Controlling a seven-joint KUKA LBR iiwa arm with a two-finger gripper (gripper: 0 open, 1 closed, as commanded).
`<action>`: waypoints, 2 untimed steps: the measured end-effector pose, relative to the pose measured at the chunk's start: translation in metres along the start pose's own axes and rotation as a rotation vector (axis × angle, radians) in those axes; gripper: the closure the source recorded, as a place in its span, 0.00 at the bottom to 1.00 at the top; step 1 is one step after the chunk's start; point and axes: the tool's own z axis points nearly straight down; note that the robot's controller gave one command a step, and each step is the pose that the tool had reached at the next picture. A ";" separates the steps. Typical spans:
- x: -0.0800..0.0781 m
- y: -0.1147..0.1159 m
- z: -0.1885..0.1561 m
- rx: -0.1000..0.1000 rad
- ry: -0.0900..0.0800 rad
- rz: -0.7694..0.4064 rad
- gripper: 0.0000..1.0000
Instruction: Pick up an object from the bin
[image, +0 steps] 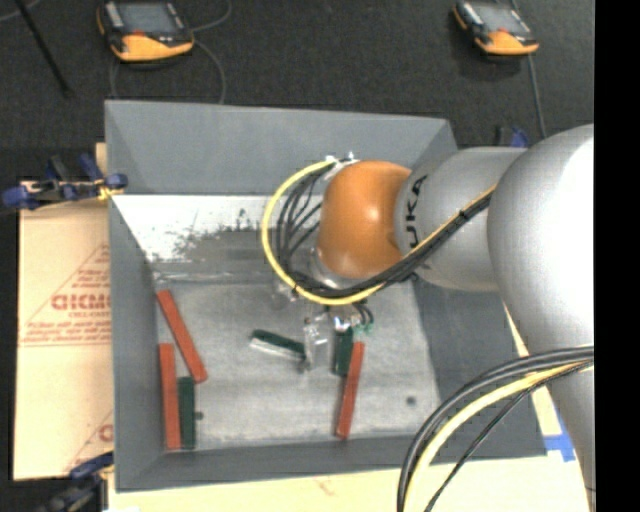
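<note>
The arm (500, 220) is hanging over the bin (280, 150) from the right side. Its orange cover (360, 220) and a loop of cables (285, 240) are sitting right above the claw (318, 345) and hiding most of it. The claw is sitting low over the middle of the bin floor. Honestly can't tell if it's wide, narrow or gripping something, the cover is blocking too much.

The closest things are on either side of it. Just to the left of the claw a small green bar (275, 344) is lying flat on the floor, tilted a bit, with its right end pointing at the claw. Whether the two are touching, no idea. Just to the right of the claw a green block (345, 357) is lying along the upper end of an orange stick (347, 405). That stick is running down and away from the claw toward the near wall. Can't say if the block is lying on the stick or only against it.

The rest is lying well off to the claw's left, by the left wall. A slanted stick (182, 335) in orange is leaning across there. Below it an upright stick (169, 395), also orange, is lying side by side with a dark stick (187, 412), the two touching. Nothing over there is lying anywhere near the claw.
</note>
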 end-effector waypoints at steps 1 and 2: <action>0.001 0.001 -0.001 -0.001 0.001 0.001 1.00; 0.004 -0.016 -0.143 0.002 -0.007 0.041 1.00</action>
